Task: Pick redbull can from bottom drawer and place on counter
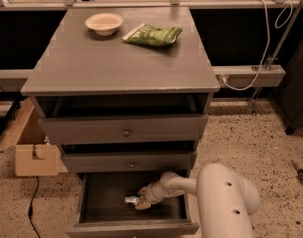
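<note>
The bottom drawer (92, 202) is pulled open below the two knobbed drawers and shows a dark flat inside. The redbull can (131, 200), small and shiny silver, lies on the drawer floor near the middle. My gripper (140, 201) reaches into the drawer from the right on a white arm (178, 183). It is closing on the right end of the can, low on the drawer floor. The counter (117, 58) is the grey cabinet top above.
A pale bowl (104, 23) and a green snack bag (153, 34) lie at the back of the counter. A cardboard box (35, 155) stands on the floor left of the cabinet. My white arm housing (226, 202) stands right of the drawer. A cable tray (250, 76) runs at the right.
</note>
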Motion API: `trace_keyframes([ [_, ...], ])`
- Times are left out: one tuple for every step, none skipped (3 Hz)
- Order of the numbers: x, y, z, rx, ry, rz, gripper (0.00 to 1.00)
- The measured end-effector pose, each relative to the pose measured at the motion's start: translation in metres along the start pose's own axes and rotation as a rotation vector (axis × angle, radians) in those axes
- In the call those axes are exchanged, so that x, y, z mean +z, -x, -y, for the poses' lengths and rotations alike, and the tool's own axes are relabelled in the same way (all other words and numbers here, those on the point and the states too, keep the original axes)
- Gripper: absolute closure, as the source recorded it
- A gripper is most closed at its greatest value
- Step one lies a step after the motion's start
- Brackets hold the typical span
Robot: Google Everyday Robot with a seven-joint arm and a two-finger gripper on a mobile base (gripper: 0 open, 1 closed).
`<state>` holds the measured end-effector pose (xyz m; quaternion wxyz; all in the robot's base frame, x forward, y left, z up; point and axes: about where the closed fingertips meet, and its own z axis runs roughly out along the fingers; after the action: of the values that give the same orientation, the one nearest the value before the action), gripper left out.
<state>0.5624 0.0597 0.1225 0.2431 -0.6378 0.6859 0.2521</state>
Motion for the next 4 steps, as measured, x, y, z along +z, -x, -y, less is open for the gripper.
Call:
trace_keyframes([
  [-0.049, 0.001, -0.019, -0.020, 0.016, 0.090, 1.00],
  [-0.137, 0.020, -0.051, -0.104, 0.045, 0.188, 1.00],
  [-0.239, 0.032, -0.082, -0.163, 0.043, 0.240, 1.00],
  [-0.341, 0.052, -0.105, -0.238, -0.027, 0.216, 1.00],
])
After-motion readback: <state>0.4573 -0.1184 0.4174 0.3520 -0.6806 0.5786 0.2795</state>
